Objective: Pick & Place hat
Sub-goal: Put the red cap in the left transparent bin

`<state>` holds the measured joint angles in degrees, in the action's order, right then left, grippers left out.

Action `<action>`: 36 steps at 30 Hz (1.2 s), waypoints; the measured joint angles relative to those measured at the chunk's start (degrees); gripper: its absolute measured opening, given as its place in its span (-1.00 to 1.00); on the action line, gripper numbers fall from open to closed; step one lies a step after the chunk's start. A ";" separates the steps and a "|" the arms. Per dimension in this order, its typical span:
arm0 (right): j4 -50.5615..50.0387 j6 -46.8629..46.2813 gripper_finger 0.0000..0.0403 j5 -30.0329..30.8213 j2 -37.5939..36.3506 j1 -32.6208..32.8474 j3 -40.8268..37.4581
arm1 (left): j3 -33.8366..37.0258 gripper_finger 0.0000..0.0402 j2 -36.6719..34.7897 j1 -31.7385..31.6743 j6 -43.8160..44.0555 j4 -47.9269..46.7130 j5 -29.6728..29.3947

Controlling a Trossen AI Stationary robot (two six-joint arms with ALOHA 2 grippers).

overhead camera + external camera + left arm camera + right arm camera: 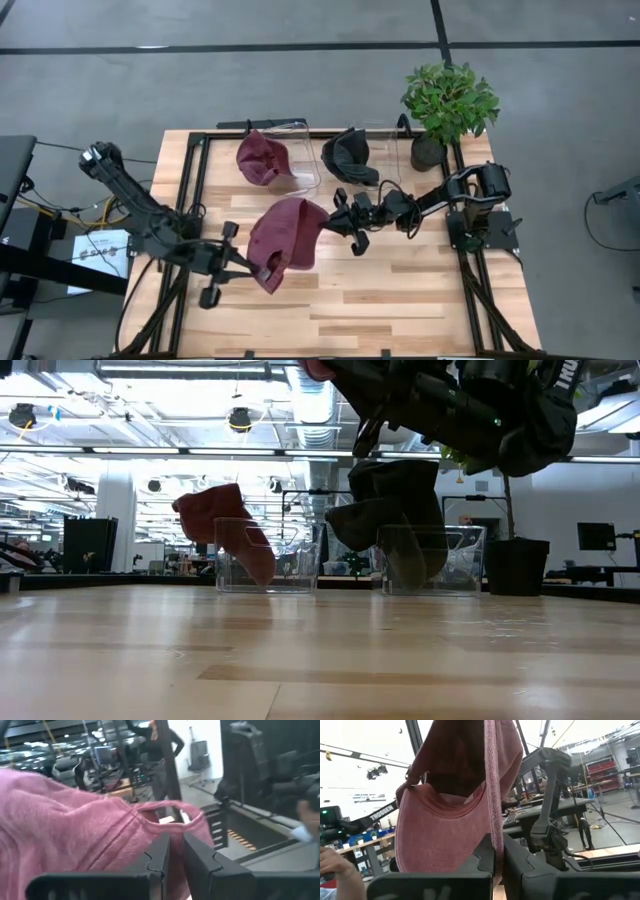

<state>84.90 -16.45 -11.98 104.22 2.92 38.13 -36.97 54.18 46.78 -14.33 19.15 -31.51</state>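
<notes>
**Soft cap held between 2 grippers above the table**

The maroon hat (287, 240) hangs in the air over the middle of the table (400, 300), clear of the wood. The left gripper (262, 268) pinches its lower edge near the strap, and the right gripper (333, 213) is clamped on the fabric at its opposite edge. The cloth sags and folds between them, so it looks light, limp and not fragile. It seems likely to slump once 1 side lets go. The brim or a seamed edge looks like the firmest place to grip. Behind, another maroon hat (262, 157) and a black hat (347, 153) sit on 2 clear stands (305, 150).
</notes>
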 joint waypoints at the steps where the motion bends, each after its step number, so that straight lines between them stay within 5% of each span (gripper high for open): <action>1: 0.00 0.00 -1.00 0.04 0.00 0.00 0.00 | 0.00 -0.76 0.74 -0.88 0.01 0.51 0.02; 8: -1.87 0.45 -1.00 0.08 0.00 0.04 0.01 | -1.13 -0.76 1.61 -10.46 1.06 2.17 0.90; 13: -3.12 1.50 -1.00 -0.07 0.00 0.07 0.02 | -2.35 -0.76 1.23 -17.52 2.20 2.20 8.98; 22: -3.47 6.79 -1.00 -1.16 0.00 2.60 0.04 | -2.49 -0.76 1.32 -28.18 8.73 -6.76 13.61; 36: -9.01 7.48 -1.00 6.72 0.00 1.45 0.07 | -2.47 -0.76 -1.21 -24.94 11.84 -15.34 15.86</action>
<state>75.89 -8.96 -5.26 104.22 4.37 38.20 -39.44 52.97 21.84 -2.48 3.81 -15.65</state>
